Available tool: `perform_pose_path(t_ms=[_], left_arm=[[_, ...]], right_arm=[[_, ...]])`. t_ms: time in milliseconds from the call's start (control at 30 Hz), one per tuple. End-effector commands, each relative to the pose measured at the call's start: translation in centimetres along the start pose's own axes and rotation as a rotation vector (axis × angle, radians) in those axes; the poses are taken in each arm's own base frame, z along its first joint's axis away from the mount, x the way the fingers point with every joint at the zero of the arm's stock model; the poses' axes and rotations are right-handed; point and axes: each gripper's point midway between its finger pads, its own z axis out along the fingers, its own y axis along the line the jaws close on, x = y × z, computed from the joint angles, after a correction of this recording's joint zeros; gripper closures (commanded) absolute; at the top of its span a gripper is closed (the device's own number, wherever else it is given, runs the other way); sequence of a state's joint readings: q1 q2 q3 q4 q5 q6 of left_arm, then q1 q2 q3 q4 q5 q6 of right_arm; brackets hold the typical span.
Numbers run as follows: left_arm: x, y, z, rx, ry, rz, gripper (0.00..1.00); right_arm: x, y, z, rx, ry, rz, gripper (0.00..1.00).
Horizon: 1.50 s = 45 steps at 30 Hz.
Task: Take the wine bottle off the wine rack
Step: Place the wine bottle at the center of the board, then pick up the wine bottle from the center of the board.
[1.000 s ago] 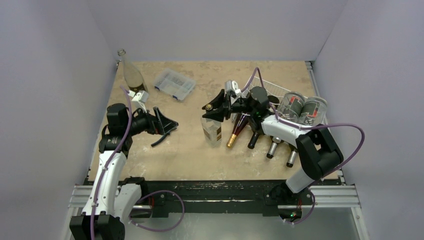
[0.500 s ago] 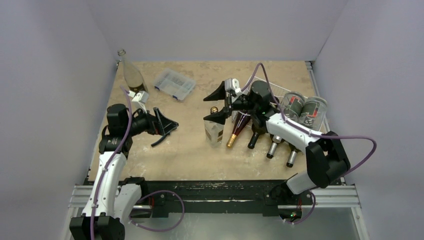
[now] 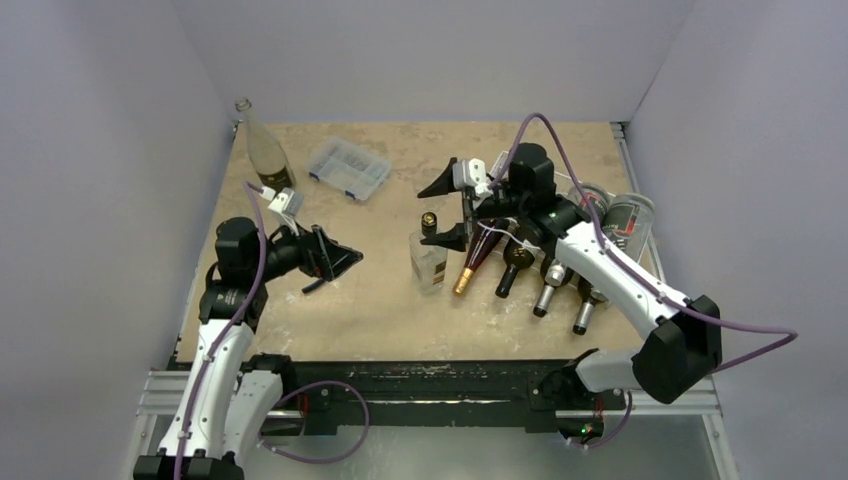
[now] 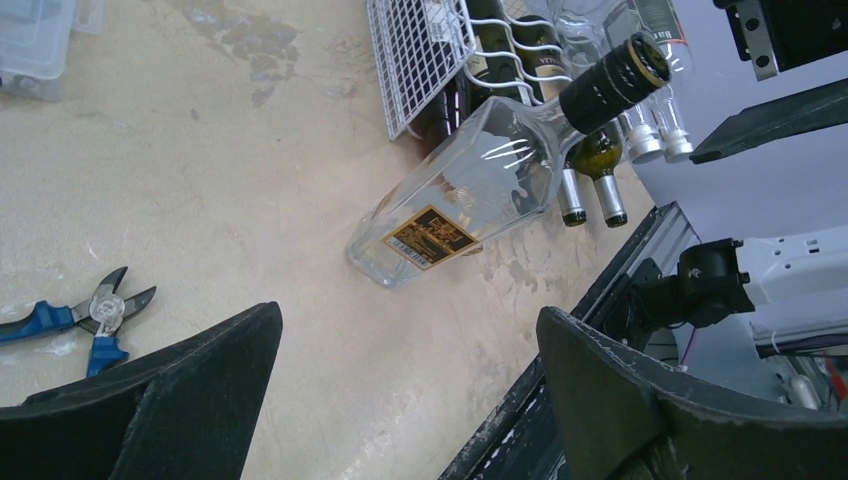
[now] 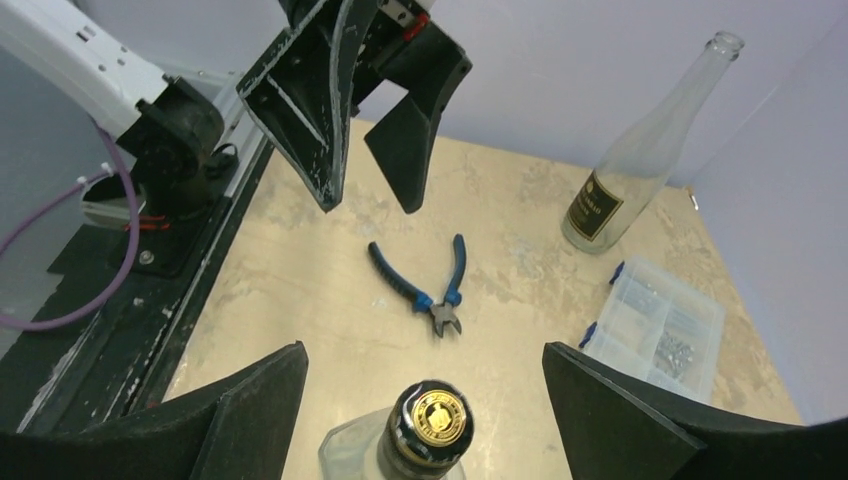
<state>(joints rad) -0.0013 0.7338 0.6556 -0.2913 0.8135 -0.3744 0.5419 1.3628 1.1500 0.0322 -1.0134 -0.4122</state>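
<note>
A clear square wine bottle (image 3: 428,262) with a black, gold-topped cap (image 5: 436,420) stands upright on the table, just left of the white wire wine rack (image 4: 415,55). My right gripper (image 3: 446,212) hangs open above and behind its cap, a finger off to each side and neither touching it. In the right wrist view the cap sits low between the wide-apart fingers of the right gripper (image 5: 424,352). My left gripper (image 3: 352,260) is open and empty, to the left of the bottle, and the left wrist view shows the bottle beyond the spread fingers of the left gripper (image 4: 410,315).
Several dark bottles (image 3: 510,270) lie in the rack, necks toward the near edge. Blue-handled pliers (image 3: 318,283) lie below the left gripper. A tall clear bottle (image 3: 262,150) stands at the back left, beside a clear compartment box (image 3: 349,167).
The right gripper has opened off the bottle's neck and risen back toward the rack. The bottle stays standing. The left arm has shifted slightly right.
</note>
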Motion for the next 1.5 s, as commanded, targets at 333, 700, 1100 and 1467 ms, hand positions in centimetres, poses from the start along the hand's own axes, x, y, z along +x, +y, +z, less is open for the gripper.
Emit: perform_pose_path(t_ms=[333, 700, 1100, 1467], left_arm=[[-0.7, -3.3, 0.1, 0.106, -0.106, 0.198, 0.00], [0.8, -6.8, 1.5, 0.183, -0.067, 0.291, 0.00], [0.9, -8.9, 4.0, 0.177, -0.103, 0.616, 0.00], [-2.5, -11.0, 5.5, 0.220, -0.280, 0.762, 0.00]], right_arm=[[-2.4, 1.3, -6.6, 0.000, -0.008, -0.058, 0.04], [0.5, 2.9, -10.5, 0.109, 0.081, 0.006, 0.01], [3.0, 2.7, -14.8, 0.218, 0.076, 0.083, 0.01], [4.7, 2.5, -15.0, 0.221, 0.097, 0.103, 0.01]])
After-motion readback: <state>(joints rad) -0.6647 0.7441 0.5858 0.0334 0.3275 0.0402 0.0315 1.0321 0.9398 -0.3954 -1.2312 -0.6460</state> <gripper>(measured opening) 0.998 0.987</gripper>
